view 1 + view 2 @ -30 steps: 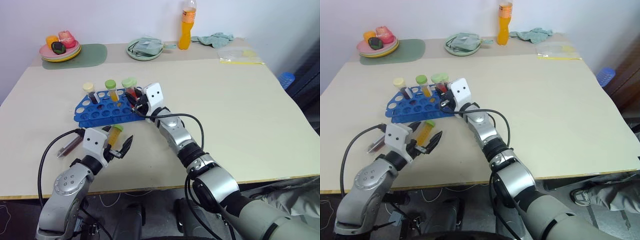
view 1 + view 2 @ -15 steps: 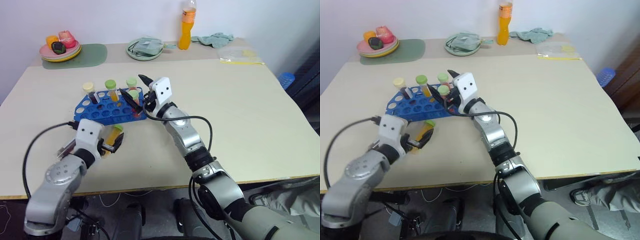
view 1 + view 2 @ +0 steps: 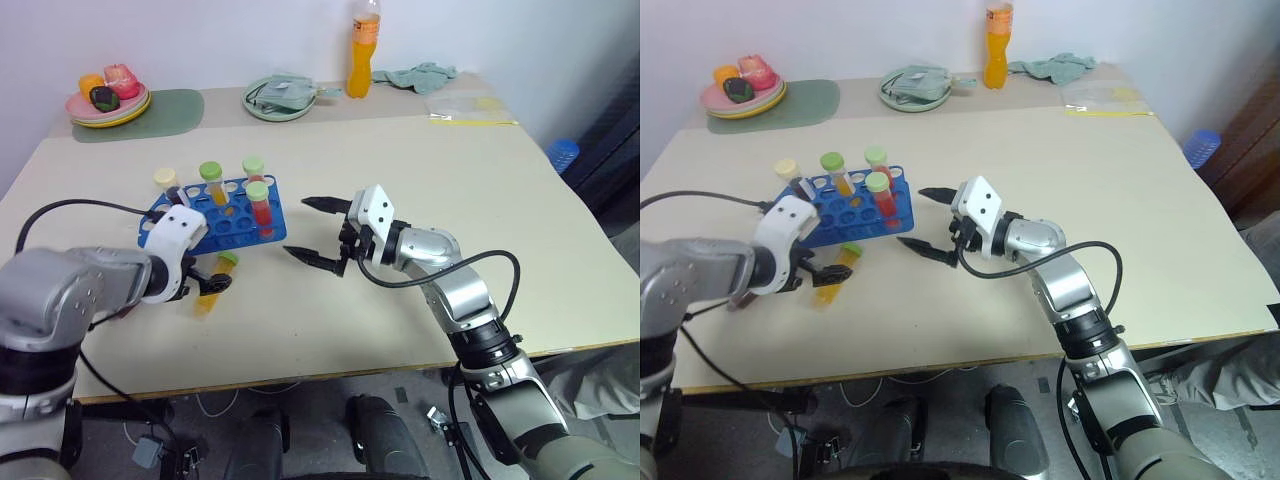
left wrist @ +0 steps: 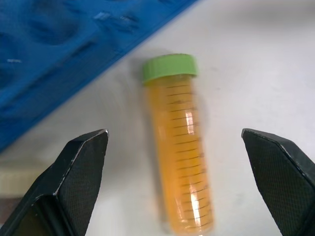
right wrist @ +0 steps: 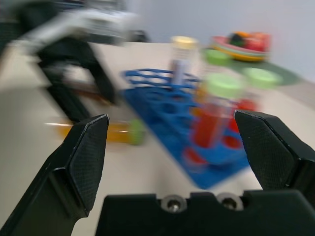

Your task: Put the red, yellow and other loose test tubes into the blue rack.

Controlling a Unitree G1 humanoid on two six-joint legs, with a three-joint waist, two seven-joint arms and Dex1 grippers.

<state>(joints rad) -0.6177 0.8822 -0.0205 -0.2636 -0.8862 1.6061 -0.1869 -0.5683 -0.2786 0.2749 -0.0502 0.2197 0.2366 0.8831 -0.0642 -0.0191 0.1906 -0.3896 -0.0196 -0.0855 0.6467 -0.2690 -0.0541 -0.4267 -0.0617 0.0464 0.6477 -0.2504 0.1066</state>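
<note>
The yellow tube (image 4: pixel 180 147) lies flat on the table at about 6 o'clock from the blue rack (image 3: pixel 235 223), between your wide-open, empty left gripper (image 4: pixel 179 184); it looks light and slippery, so pinch its middle gently.

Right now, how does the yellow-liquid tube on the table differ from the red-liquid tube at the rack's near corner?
The clear plastic yellow-liquid tube lies on its side on the table; the clear red-liquid tube stands upright. The yellow one is loose beside the bright blue plastic rack, between the open left hand's fingers; the red one sits in a rack hole, untouched. Both have green caps.
</note>
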